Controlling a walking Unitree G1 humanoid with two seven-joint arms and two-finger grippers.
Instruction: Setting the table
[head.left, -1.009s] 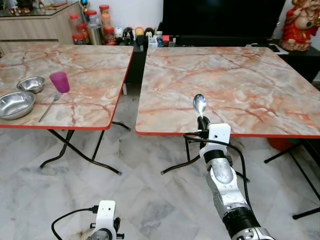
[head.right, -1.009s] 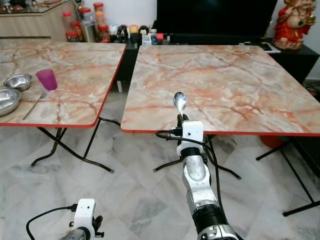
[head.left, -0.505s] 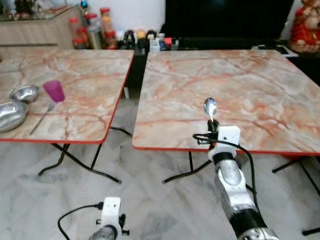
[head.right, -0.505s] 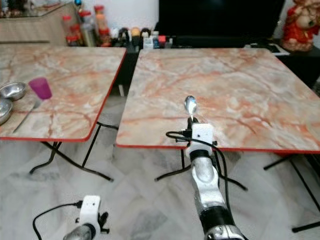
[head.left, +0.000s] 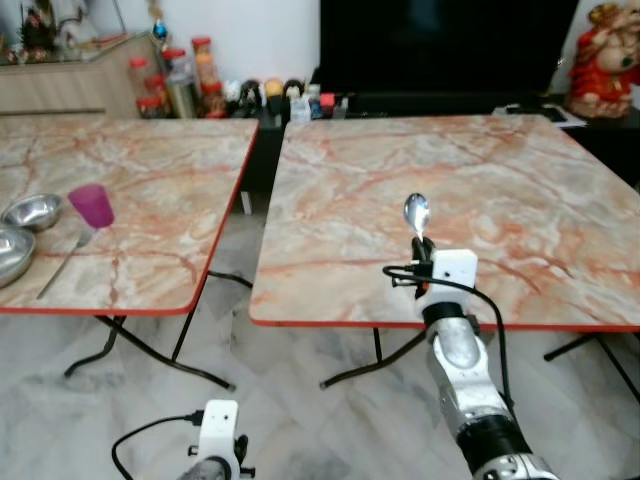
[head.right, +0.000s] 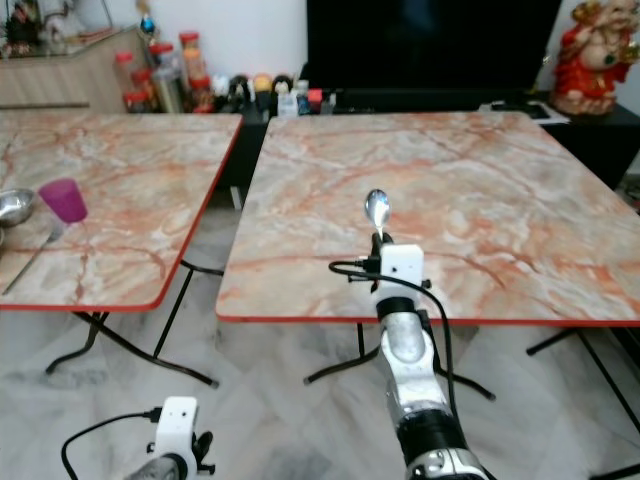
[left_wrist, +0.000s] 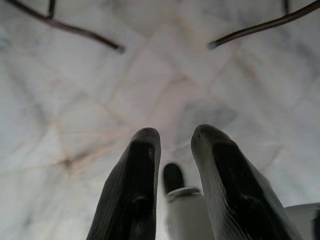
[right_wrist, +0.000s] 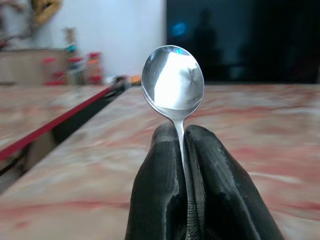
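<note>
A shiny metal spoon (right_wrist: 172, 80) stands upright, bowl up, its handle pinched between the black fingers of my right gripper (head.left: 421, 245), which is shut on it. Gripper and spoon (head.left: 416, 213) hover just past the near red edge of the right marble-patterned table (head.left: 530, 190). On the left table (head.left: 160, 190) stand a pink cup (head.left: 91, 204), two steel bowls (head.left: 32, 210) and a fork (head.left: 62, 262). My left arm hangs low, and its left gripper (left_wrist: 172, 137) points at the floor with its fingers apart and nothing between them.
A gap of marble floor (head.left: 230, 270) separates the two tables, with black folding legs (head.left: 150, 345) under them. Behind are a black TV (head.left: 440, 45), jars and bottles (head.left: 190, 75) on a counter, and a red statue (head.left: 600, 45) at the far right.
The whole picture has shifted, so the camera has moved; the right table's near edge now lies lower in view. The spoon stays upright in my right gripper, a little farther over that edge.
</note>
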